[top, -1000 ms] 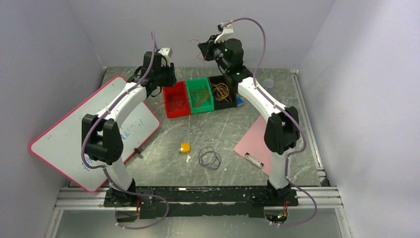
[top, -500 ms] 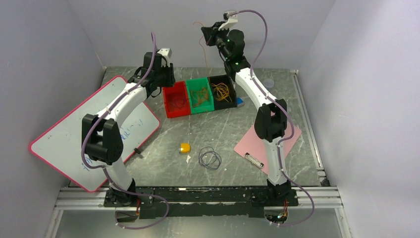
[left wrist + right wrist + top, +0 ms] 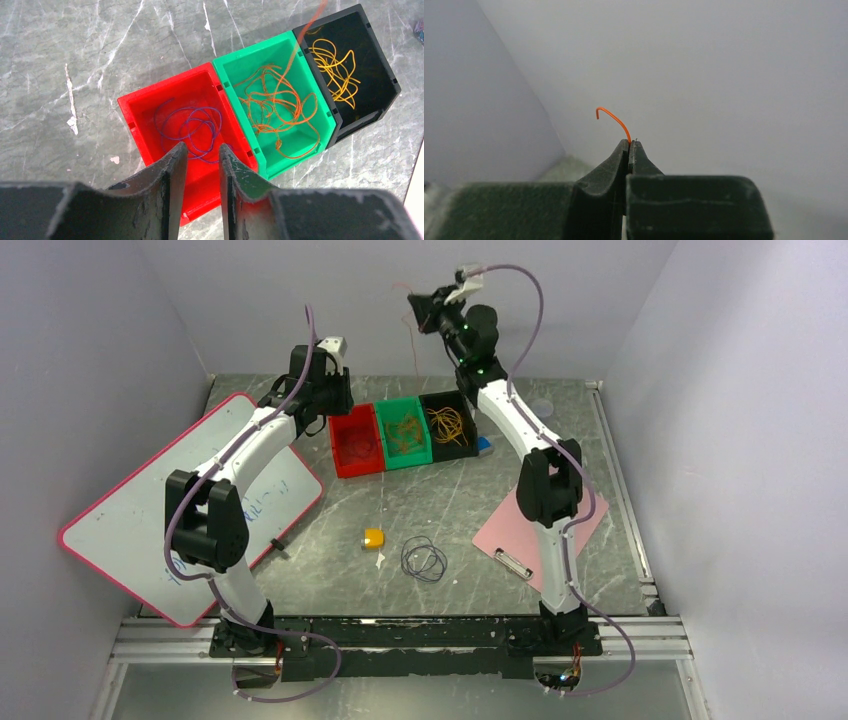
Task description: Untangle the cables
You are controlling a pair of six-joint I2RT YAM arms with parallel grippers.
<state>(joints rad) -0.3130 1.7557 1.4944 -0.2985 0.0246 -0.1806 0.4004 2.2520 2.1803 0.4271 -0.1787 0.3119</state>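
Right wrist view: my right tool [image 3: 629, 144] is pinched shut on the end of a thin orange wire [image 3: 615, 117], high over the green bin [image 3: 295, 159] where its loops lie. It looks light and floppy, easy to slip. My left tool [image 3: 202, 150] hangs slightly open, empty.

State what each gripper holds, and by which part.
The right gripper pinches the orange wire near its end, a short hooked tip sticking out. The left gripper holds nothing.
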